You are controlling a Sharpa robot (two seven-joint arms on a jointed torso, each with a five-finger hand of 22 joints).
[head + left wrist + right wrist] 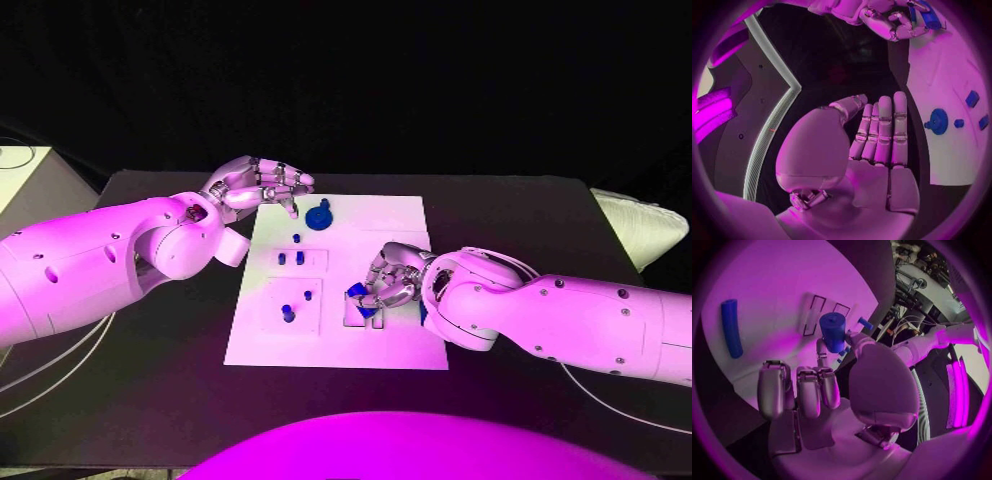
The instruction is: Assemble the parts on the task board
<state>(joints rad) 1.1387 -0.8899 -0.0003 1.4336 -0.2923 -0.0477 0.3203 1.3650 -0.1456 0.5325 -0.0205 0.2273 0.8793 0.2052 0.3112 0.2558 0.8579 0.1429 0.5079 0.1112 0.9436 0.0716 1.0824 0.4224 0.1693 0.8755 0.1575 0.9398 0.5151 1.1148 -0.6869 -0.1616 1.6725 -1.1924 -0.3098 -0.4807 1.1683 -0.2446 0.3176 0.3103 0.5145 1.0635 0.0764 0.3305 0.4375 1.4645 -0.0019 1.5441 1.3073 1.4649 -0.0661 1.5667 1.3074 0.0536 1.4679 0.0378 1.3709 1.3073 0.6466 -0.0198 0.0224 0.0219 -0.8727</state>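
Note:
The white task board [335, 335] lies mid-table. My right hand [387, 283] hovers over its middle right and pinches a blue cylinder part [833, 331] between thumb and finger, just above the rectangular slots [814, 315]; the same part [358, 293] shows under the fingers in the head view. My left hand [260, 185] sits at the board's far left corner, fingers straight and together [879, 135], holding nothing. A round blue part [317, 213] lies just right of its fingertips. Small blue parts [291, 258] stand in the board's left half.
A blue rod [731, 327] lies flat on the board beside my right hand. More small blue pieces [289, 315] sit near the board's front left. A pale box [18, 165] stands off the table's far left, a white cushion [646, 225] at the right.

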